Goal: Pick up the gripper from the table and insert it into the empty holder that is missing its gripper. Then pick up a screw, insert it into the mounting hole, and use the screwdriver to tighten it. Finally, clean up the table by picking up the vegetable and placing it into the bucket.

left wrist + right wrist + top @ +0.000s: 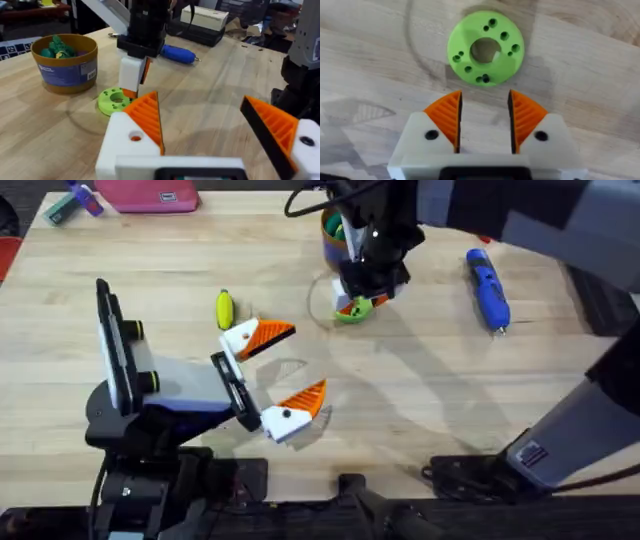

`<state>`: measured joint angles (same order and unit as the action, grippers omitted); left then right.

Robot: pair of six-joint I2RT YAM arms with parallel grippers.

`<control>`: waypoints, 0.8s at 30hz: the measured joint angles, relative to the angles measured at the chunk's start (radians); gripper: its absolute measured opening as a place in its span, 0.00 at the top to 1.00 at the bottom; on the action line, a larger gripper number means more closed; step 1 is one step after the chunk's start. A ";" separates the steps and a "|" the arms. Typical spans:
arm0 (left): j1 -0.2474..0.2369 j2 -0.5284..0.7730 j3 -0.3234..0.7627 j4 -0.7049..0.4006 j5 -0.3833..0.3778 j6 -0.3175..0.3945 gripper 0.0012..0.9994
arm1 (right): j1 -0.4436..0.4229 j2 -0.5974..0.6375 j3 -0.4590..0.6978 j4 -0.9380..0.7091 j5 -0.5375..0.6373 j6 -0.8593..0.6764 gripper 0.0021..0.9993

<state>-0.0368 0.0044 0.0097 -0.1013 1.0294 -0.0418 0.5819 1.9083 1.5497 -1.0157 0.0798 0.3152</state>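
Both pincers apart | vegetable (224, 308) beside left pincer (290, 370)

Bright even light, soft shadows, blurred foreground arm (560, 220).

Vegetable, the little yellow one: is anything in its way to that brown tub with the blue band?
Nothing visible lies on the table between the vegetable and the bucket; that stretch is bare wood. The right arm's jaws hang over the green disc just beside the bucket, which could crowd the drop.
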 joint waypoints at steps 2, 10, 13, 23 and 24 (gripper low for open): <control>0.000 0.000 0.000 0.000 0.000 0.000 0.01 | 0.000 0.010 0.000 0.006 0.011 0.007 0.52; 0.000 0.000 0.000 0.000 0.000 0.000 0.01 | 0.000 0.040 0.000 0.038 0.030 0.022 0.59; 0.000 0.000 0.000 0.000 0.000 0.000 0.01 | 0.000 0.042 0.000 0.040 0.032 0.024 0.62; 0.000 0.000 0.000 0.000 0.000 0.000 0.01 | 0.000 0.090 0.004 0.053 0.032 0.028 0.76; 0.000 0.000 0.000 0.000 0.000 0.000 0.01 | 0.000 0.090 0.005 0.058 0.032 0.029 0.79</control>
<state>-0.0368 0.0044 0.0097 -0.1013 1.0294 -0.0421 0.5823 1.9980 1.5547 -0.9573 0.1120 0.3439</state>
